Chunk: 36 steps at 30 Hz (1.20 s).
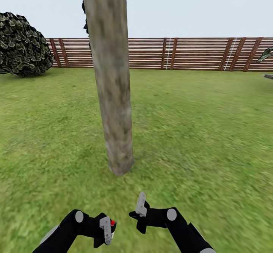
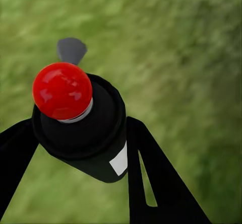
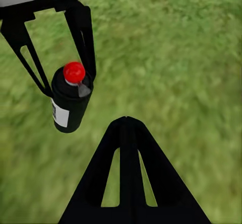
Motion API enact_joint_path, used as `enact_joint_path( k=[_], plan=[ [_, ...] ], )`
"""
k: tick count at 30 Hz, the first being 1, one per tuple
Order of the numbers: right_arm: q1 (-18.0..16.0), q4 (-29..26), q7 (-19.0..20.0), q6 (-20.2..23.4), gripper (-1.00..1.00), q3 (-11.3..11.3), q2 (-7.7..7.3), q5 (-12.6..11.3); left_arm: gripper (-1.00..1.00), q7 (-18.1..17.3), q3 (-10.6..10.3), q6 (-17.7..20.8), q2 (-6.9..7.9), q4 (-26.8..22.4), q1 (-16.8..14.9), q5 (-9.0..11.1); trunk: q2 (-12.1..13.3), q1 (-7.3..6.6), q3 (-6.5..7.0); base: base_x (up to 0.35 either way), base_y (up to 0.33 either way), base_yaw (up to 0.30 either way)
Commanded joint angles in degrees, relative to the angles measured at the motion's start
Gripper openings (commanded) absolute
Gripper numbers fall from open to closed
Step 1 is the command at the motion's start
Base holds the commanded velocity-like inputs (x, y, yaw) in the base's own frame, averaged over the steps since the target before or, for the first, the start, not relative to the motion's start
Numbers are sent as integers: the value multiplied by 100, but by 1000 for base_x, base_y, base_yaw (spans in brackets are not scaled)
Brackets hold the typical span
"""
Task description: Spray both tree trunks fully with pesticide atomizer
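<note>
The left gripper [image 1: 107,228] is clamped around the pesticide atomizer [image 2: 80,121], lifted off the grass near the tree trunk [image 1: 112,93]. The right gripper [image 3: 126,126] is closed, empty. No pesticide specks visible on the trunk; spraying remains.

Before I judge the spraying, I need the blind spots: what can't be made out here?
- Tree trunk: top and foliage cut off by the head view's upper edge.
- Pesticide on the bark: too fine to distinguish from the mottling.
- Pesticide atomizer: base hidden by its own body in the left wrist view.
</note>
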Motion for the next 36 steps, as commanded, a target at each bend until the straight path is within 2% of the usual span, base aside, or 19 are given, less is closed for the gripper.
enact_joint_path(
  k=[1, 6, 10, 15, 16, 20, 36],
  plan=[
    [0, 0, 0, 0, -100, 4, 7, 0, -100, 0, 0, 0, -4, -1, -3, 4, 0, 0, 0, 0, 0, 0],
    [0, 2, 0, 0, -100, 224, 13, 0, -100, 0, -7, -8, -72, -1, -62, 7, 0, 0, 0, 0, 0, 0],
    [0, 13, -4, 0, -100, 300, 11, 0, -100, -11, -14, -17, -130, -18, -75, 2, 0, 0, 0, 0, 0, 0],
    [0, 23, -3, 0, -100, 306, 3, 8, -100, -31, -13, -39, -124, -27, -81, 14, 0, 0, 0, 0, 0, 0],
    [0, 26, -6, 0, -100, 301, -3, 9, -100, -214, -11, -60, -137, -28, -87, 19, 0, 0, 0, 0, 0, 0],
    [0, 26, -8, 0, -100, 298, -6, 11, -100, -354, -4, -88, -121, -17, -157, 31, 0, 0, 0, 0, 0, 0],
    [0, 26, -9, 0, -100, 297, -5, 12, -100, -387, 9, -117, -200, -2, -194, 93, 0, 0, 0, 0, 0, 0]
  ],
)
